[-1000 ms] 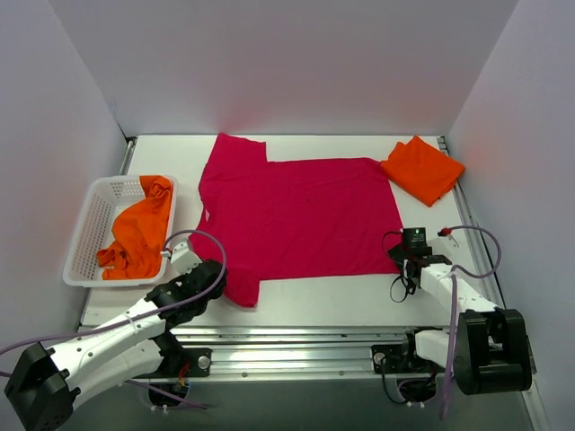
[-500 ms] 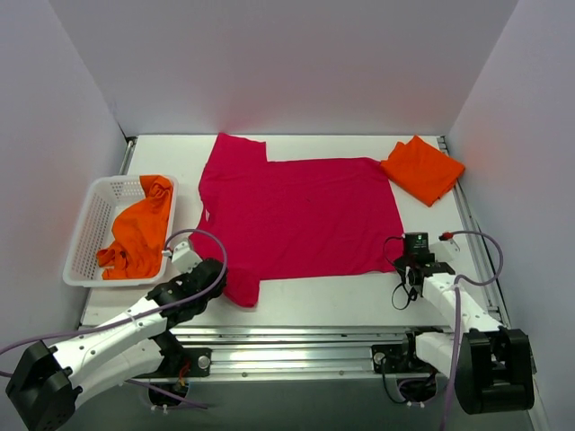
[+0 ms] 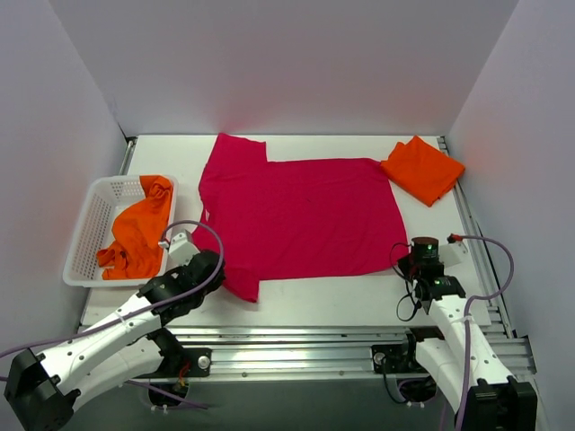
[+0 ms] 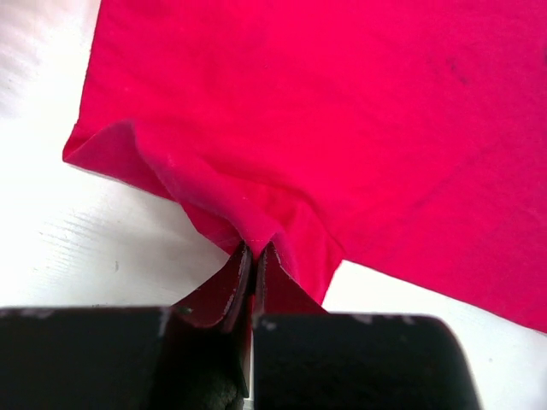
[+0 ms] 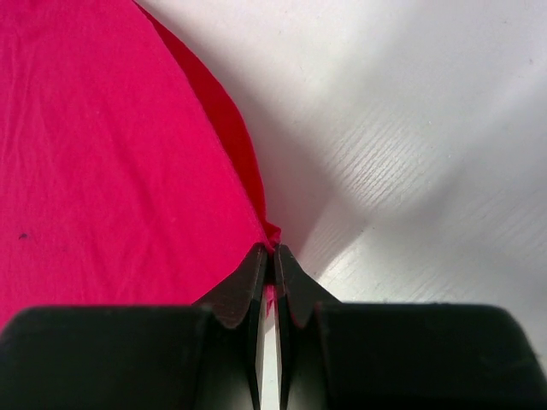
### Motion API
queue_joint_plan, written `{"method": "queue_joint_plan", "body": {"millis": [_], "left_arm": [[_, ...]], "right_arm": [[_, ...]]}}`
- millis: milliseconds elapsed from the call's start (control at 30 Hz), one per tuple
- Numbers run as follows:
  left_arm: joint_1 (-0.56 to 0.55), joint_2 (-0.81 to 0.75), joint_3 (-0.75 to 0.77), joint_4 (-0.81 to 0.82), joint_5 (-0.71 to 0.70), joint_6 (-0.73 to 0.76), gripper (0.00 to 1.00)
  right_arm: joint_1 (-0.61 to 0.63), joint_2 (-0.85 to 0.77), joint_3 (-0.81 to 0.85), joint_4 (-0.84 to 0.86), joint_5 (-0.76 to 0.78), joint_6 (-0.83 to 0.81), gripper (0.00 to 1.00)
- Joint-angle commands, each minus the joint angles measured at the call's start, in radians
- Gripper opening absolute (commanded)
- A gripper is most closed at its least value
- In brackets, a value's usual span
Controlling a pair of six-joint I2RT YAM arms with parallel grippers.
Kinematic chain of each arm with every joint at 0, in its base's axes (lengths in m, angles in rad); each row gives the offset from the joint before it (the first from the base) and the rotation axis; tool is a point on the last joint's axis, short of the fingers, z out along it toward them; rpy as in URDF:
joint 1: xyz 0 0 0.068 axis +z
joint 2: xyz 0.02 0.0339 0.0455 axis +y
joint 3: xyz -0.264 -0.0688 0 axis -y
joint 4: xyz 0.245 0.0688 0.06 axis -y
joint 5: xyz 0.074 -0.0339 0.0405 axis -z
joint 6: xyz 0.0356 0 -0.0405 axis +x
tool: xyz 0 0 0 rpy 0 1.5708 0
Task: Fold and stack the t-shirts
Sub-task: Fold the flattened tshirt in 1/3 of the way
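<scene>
A crimson t-shirt (image 3: 296,215) lies spread flat in the middle of the table. My left gripper (image 3: 219,271) is shut on its near-left sleeve, and in the left wrist view the cloth (image 4: 325,111) bunches into a fold at the closed jaws of the left gripper (image 4: 254,249). My right gripper (image 3: 409,258) is shut on the shirt's near-right hem corner; the right wrist view shows that corner (image 5: 128,154) pinched at the tips of the right gripper (image 5: 274,250). A folded orange t-shirt (image 3: 422,168) lies at the back right. Another orange t-shirt (image 3: 139,232) is crumpled in the basket.
A white mesh basket (image 3: 87,235) stands at the left edge of the table. Grey walls close in the back and both sides. A metal rail (image 3: 296,341) runs along the near edge between the arm bases.
My right gripper has shut on the shirt's near-right corner and drawn back toward the near edge. The left gripper stays shut on the sleeve and has barely shifted.
</scene>
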State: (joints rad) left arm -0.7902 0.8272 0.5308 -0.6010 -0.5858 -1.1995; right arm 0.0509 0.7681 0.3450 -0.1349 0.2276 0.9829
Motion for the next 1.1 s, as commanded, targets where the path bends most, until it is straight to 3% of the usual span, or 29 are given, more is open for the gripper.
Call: {"method": "queue_joint_plan", "body": {"millis": [0,567,1067], "left_arm": [[0.003,-0.011,0.105,-0.059,-0.023,0.028,0.02],[0.049,0.207,0.393,-0.025,-0.069,0.126,0.02],[0.302,0.507,0.491,0.193,0.127,0.262,0.02]], "right_arm": [[-0.008,-0.003,0.045,-0.002,0.018,-0.009,0.00],[-0.008,0.272,0.256,0.188,0.096,0.005,0.00],[-0.014,0.640,0.439,0.320,0.107,0.051,0.00]]}}
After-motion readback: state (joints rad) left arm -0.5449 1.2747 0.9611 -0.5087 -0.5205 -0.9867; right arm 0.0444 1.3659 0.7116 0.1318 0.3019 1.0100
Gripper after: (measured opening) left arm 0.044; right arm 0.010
